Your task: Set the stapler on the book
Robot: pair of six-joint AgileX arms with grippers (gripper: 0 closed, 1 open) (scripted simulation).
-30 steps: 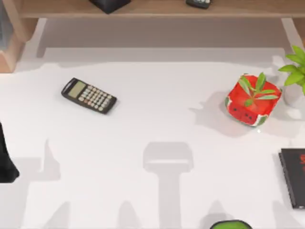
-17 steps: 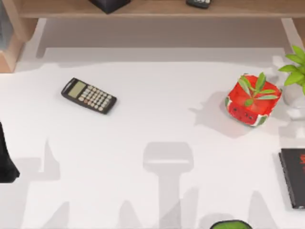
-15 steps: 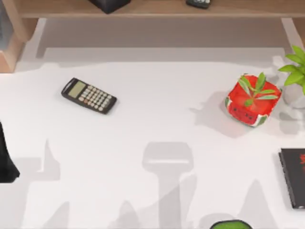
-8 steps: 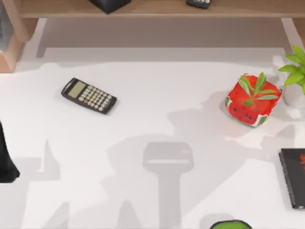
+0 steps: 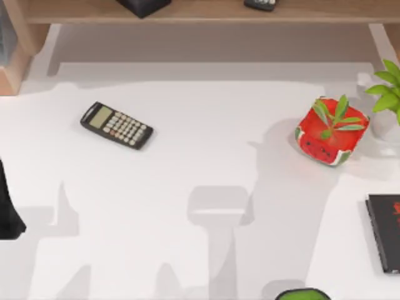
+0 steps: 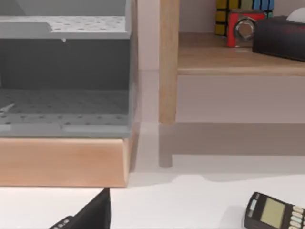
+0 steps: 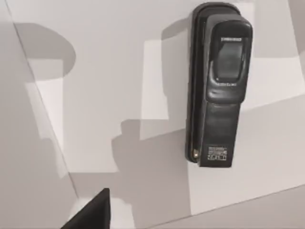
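Overhead, white worktop (image 5: 187, 162) crossed by grey shadows. Lying near the right edge: book (image 5: 386, 232), thin, flat and black, red lettering on the cover, partly cut off by the picture's border. Set toward the left and turned at a slant: black calculator (image 5: 117, 125) with pale keys. Standing toward the right, well apart from the calculator and farther back than the book: red watermelon-patterned pot (image 5: 328, 134) holding a small green plant. Just beside it, at the right border: second leafy plant (image 5: 389, 87). Running along the far side: wooden shelf (image 5: 187, 11). Cut off at the near edge: green rounded object with a dark rim (image 5: 303, 294), kind not discernible.

Seen from the right wrist: black stapler (image 7: 219, 86), lying flat and closed on the white worktop itself, not on the book. Close to the camera: dark wedge of the right pincer (image 7: 90, 214), apart from the stapler; open or closed, cannot tell.

Parked at the left edge of the worktop: left arm (image 5: 7, 212). Seen from its wrist: dark wedge of the left pincer (image 6: 88, 217), state likewise impossible to tell; grey perforated rack (image 6: 66, 71) on a wooden base.
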